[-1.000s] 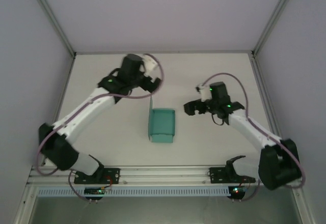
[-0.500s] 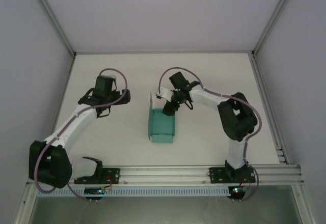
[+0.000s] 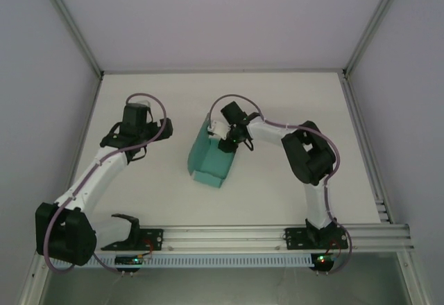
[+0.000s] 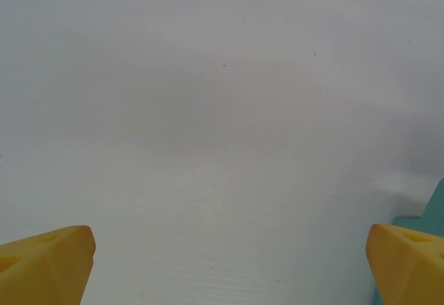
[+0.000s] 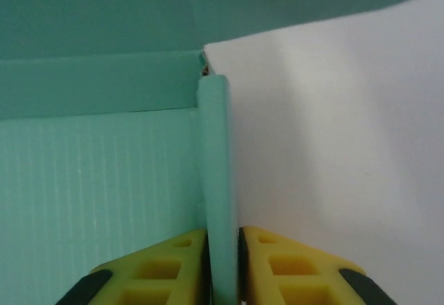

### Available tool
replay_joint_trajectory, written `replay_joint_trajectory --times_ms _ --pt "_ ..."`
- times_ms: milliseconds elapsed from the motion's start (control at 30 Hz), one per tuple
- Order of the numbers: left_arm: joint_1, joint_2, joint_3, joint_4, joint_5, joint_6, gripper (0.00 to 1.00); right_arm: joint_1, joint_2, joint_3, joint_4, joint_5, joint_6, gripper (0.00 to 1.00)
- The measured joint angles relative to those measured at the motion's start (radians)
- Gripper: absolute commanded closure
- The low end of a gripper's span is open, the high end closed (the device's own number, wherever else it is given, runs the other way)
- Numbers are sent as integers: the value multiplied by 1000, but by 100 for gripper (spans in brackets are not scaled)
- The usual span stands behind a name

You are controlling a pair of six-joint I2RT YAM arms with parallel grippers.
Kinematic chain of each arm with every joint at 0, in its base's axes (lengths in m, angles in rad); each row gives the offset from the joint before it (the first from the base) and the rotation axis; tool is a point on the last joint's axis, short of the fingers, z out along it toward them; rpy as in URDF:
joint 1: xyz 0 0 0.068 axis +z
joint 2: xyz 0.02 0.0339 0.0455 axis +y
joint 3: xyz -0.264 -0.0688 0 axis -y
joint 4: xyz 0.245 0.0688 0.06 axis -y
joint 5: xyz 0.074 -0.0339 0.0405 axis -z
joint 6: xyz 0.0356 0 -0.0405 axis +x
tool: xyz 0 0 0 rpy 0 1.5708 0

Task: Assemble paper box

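Askew, paper box lengthwise near-left to far-right, wall clamped by right gripper; left gripper agape.

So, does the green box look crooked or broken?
A bit crooked: the paper box sits turned at an angle to the edges of the table, with the right gripper pinching one thin side wall. No tears visible.

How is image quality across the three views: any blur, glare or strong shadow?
Top external: even light, no glare, mildly soft. Left wrist: table hazy, broad grey shadow, yellow fingertips blurred. Right wrist: paper box sharp, its ribbing visible.
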State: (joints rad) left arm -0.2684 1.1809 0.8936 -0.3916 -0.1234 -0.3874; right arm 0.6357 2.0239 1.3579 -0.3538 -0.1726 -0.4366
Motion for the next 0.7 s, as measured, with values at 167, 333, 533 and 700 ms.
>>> replay_joint_trajectory --times_ms 167,333,533,700 --pt "0 29 2 10 0 -16 1 0 -52 -66 11 228 335 88" --pt "0 95 28 -3 2 -29 0 8 -93 -115 -74 414 742 87" --pt "7 155 23 27 174 -37 5 67 -130 -164 -165 527 1006 87" --pt "6 270 -79 230 502 -113 26 90 -130 -164 -197 551 1081 86"
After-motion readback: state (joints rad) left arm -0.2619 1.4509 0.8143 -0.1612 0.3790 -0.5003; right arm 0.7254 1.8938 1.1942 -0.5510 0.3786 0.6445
